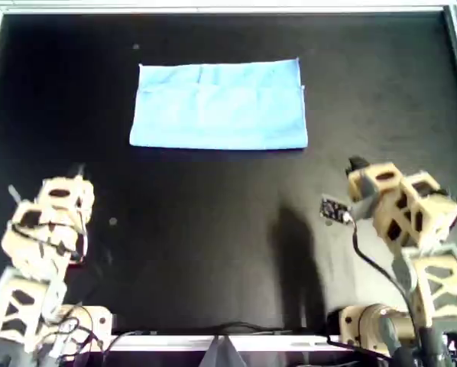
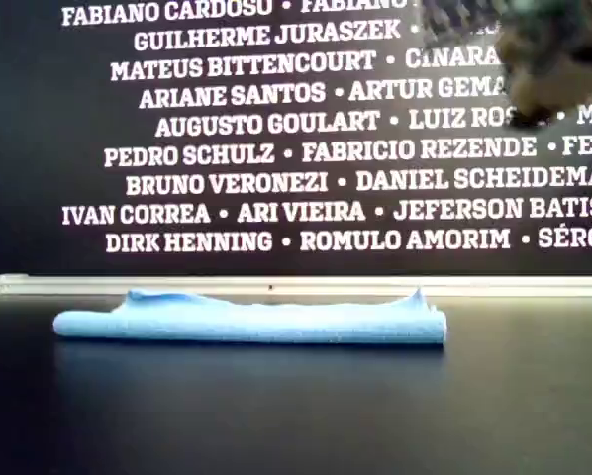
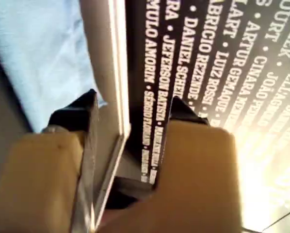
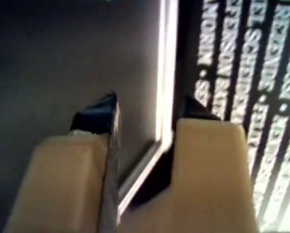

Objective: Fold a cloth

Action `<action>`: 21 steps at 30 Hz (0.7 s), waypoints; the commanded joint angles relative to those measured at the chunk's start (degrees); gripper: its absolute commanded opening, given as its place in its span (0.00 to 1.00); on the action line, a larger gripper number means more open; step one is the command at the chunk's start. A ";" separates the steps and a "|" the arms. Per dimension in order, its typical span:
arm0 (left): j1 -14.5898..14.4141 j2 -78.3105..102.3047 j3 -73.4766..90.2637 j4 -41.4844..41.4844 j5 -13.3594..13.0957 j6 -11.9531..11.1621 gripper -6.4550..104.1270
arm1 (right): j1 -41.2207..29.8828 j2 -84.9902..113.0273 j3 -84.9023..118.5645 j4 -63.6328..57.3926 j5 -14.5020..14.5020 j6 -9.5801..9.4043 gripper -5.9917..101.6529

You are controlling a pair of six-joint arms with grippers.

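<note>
One folded cloth (image 1: 219,105) lies flat near the far edge of the black surface (image 1: 213,229). Both the left gripper (image 3: 130,109) and right gripper (image 4: 147,109), fingers apart and empty, hover well apart from it.

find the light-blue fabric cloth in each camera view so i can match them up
Overhead view: the light-blue fabric cloth lies folded in the upper middle of the black table.
Exterior view: it lies low across the middle.
Left wrist view: it shows beyond the open left gripper, at.
Right wrist view: not in it.
Shared landmark: the white rail along the table's far edge.
</note>
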 commanded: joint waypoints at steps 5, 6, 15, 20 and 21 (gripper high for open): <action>1.23 2.55 4.13 -0.97 -0.35 -0.53 0.53 | -10.55 16.08 17.05 -14.77 0.26 -0.26 0.63; 1.23 2.55 4.48 -0.97 -0.35 -0.44 0.53 | -10.55 18.02 19.60 -15.12 0.00 -0.26 0.63; 0.35 2.46 10.02 -0.79 0.62 -0.53 0.53 | -9.23 24.70 29.09 -15.56 -0.70 -0.18 0.63; 0.35 2.46 9.49 -0.70 0.70 -0.53 0.53 | -4.48 24.17 28.92 -15.56 -0.79 -0.18 0.64; 0.35 2.46 8.96 -0.62 0.70 -0.53 0.53 | -2.99 23.64 28.74 -15.56 -0.70 -0.18 0.63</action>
